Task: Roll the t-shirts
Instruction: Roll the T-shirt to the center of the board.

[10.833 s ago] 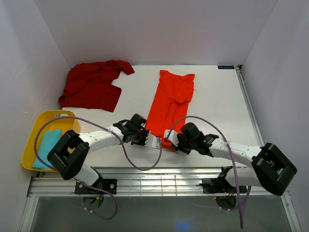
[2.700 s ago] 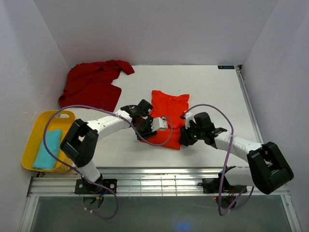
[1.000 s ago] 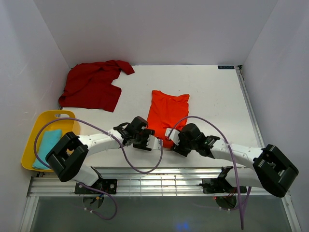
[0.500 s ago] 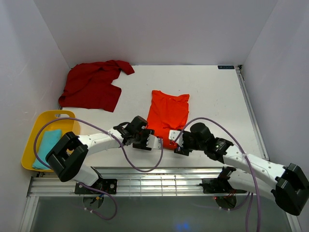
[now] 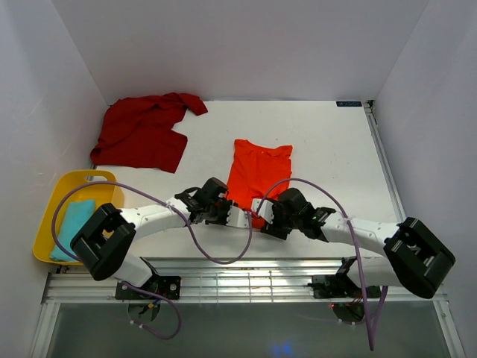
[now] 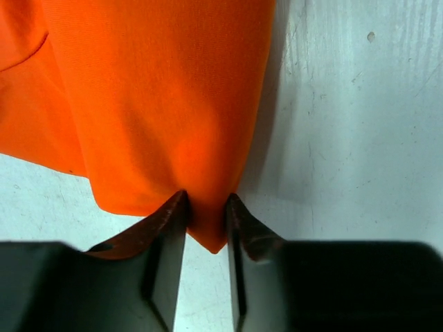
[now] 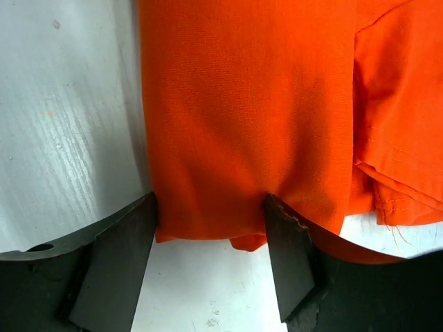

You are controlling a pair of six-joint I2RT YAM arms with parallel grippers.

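Because the roll should start at the near hem, our left fingers (image 6: 168, 223) pinch one corner of the orange-red t-shirt (image 5: 261, 168), folded narrow on the desk (image 5: 335, 160). Our right fingers (image 7: 123, 238) straddle the other corner, spread, not yet gripping.

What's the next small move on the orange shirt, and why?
Probably close the right gripper on the near hem of the orange t-shirt. Its jaws stand wide with cloth between them, while the left gripper pinches the other near corner; both ends should be held before rolling.
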